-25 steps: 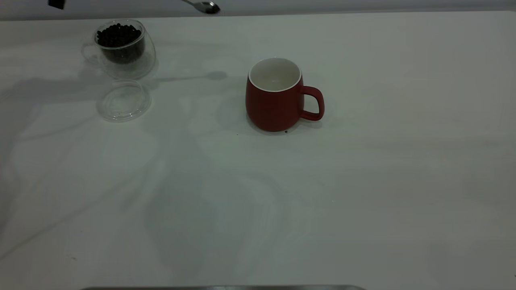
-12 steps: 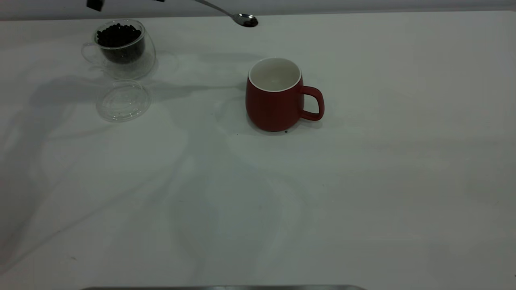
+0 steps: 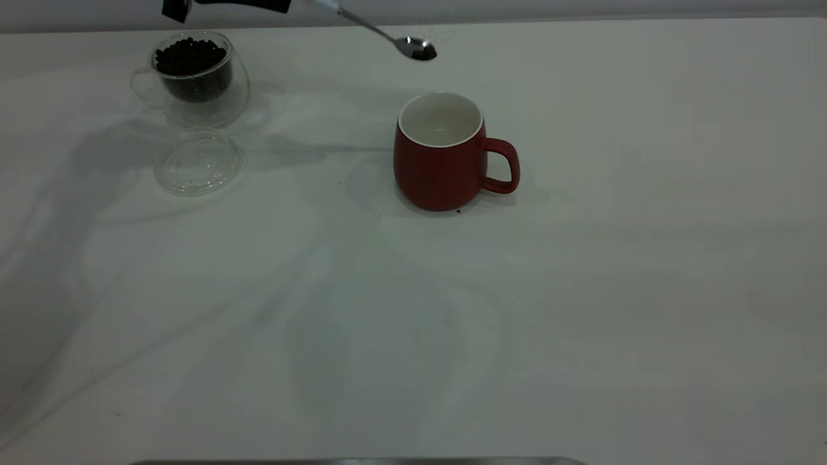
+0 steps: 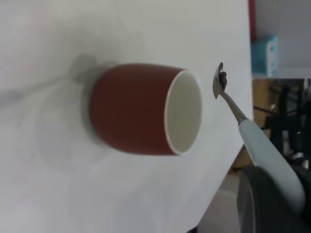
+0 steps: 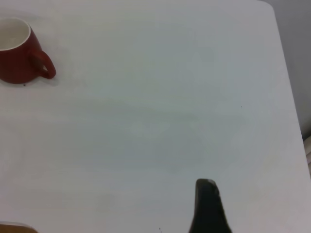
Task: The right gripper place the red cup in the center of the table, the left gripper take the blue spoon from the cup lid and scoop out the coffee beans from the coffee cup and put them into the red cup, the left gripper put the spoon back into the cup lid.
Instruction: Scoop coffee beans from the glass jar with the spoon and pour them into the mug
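Left gripper [image 3: 226, 5] fingers pinch the blue spoon [image 4: 266, 143] by its handle, bowl hovering at 12 o'clock of the red cup [image 3: 439, 152] mid-desk. Beans look light and rolly; keep it level.

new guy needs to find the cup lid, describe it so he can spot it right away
On the white table, look to the far left corner, where the glass coffee cup holds dark coffee beans. The cup lid lies flat just in front of that cup: a clear round disc, empty, unlike the tall red cup at centre.
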{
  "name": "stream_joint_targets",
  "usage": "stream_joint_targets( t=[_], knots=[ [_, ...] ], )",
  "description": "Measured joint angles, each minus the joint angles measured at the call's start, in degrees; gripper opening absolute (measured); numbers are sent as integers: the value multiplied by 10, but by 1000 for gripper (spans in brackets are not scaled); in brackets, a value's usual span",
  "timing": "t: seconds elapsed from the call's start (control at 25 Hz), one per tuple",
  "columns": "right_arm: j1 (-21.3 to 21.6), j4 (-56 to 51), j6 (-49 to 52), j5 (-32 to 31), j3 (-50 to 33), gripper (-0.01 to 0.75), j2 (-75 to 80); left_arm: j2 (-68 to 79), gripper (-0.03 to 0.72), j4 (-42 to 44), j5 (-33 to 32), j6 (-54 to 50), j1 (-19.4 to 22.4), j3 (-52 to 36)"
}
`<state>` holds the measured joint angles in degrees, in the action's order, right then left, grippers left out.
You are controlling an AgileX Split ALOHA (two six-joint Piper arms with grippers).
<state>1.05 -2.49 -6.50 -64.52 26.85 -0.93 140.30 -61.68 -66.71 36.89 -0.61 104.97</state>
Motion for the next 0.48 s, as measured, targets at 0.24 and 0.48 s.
stream_joint_targets(
  t=[0.24, 0.48],
  knots=[
    [0, 0, 0, 0, 0, 546, 0, 0, 126, 6, 0, 0, -10, 0],
    [0, 0, 0, 0, 0, 546, 0, 0, 126, 19, 0, 5, -23, 0]
  ],
)
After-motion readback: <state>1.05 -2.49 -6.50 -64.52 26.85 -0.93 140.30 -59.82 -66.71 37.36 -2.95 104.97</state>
